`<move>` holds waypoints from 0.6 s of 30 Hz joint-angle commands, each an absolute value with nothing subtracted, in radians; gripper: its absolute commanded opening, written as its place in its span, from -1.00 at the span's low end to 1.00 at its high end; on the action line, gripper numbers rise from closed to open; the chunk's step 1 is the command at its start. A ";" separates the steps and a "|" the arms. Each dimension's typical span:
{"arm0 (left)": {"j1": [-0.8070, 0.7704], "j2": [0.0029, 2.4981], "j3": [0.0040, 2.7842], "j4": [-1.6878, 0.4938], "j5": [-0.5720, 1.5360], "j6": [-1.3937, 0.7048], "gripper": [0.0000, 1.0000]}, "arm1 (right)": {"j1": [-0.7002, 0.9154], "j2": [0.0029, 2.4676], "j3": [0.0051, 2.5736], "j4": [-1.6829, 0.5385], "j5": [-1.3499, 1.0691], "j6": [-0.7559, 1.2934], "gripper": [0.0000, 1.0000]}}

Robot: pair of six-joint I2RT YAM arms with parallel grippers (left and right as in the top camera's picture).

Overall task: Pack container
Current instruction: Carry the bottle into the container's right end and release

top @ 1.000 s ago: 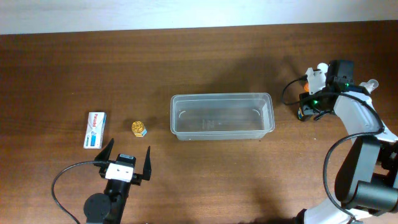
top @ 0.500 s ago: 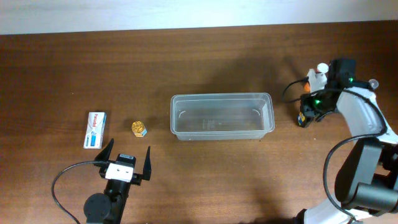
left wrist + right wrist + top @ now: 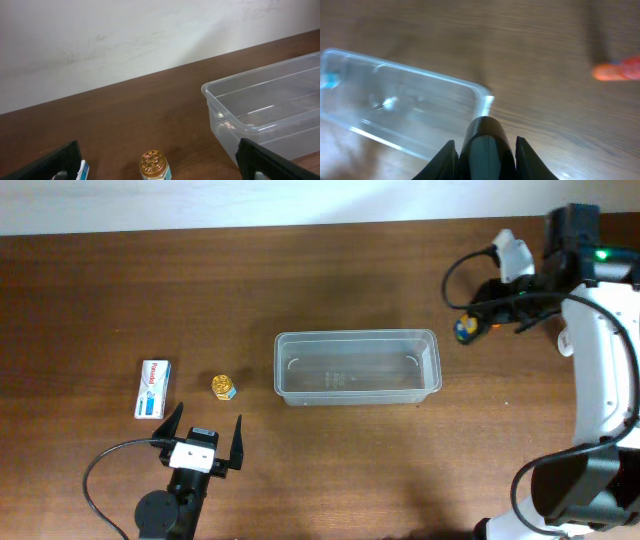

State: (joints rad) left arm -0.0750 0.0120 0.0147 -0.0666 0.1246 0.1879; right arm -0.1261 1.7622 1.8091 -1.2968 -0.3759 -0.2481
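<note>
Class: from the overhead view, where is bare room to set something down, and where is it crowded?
Bare: the wood behind and in front of the container, and its empty inside. Crowded: near left, where box, gold-capped bottle and left gripper cluster; far right, the right gripper holds a small bottle.

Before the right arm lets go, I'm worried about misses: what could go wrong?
The right gripper, jaws shut on a dark bottle, looks level with the container's right end, not over its middle; releasing here could hit the rim or the table. Its looped cable hangs close and might snag.
</note>
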 commanded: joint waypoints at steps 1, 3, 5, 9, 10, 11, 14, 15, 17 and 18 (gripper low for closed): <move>-0.067 0.005 0.009 -0.068 0.135 0.204 0.99 | -0.039 1.744 1.821 -1.306 -0.409 -0.185 -0.44; -0.067 0.005 0.009 -0.068 0.135 0.204 0.99 | 0.028 1.752 1.818 -1.305 -0.340 -0.139 -0.44; -0.067 0.005 0.009 -0.068 0.134 0.204 0.99 | 0.080 1.766 1.812 -1.298 -0.274 -0.068 -0.43; -0.067 0.005 0.009 -0.068 0.135 0.204 0.99 | 0.152 1.775 1.740 -1.229 -0.208 0.018 -0.44; -0.067 0.005 0.009 -0.068 0.135 0.204 0.99 | 0.163 1.775 1.720 -1.207 -0.197 0.036 -0.44; -0.067 0.005 0.009 -0.068 0.135 0.204 0.99 | 0.172 1.775 1.697 -1.184 -0.188 0.052 -0.43; -0.067 0.005 0.009 -0.068 0.135 0.204 0.99 | 0.186 1.775 1.641 -1.134 -0.163 0.096 -0.44; -0.067 0.005 0.009 -0.068 0.135 0.204 0.99 | 0.186 1.775 1.623 -1.122 -0.163 0.097 -0.43; -0.067 0.005 0.009 -0.068 0.135 0.204 0.99 | 0.186 1.775 1.584 -1.093 -0.160 0.120 -0.44; -0.067 0.005 0.009 -0.068 0.135 0.204 0.99 | 0.186 1.775 1.565 -1.075 -0.160 0.127 -0.44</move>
State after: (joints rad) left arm -0.0750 0.0120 0.0147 -0.0669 0.1246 0.1879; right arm 0.1833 1.7729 1.6035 -1.1030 -0.1921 0.0685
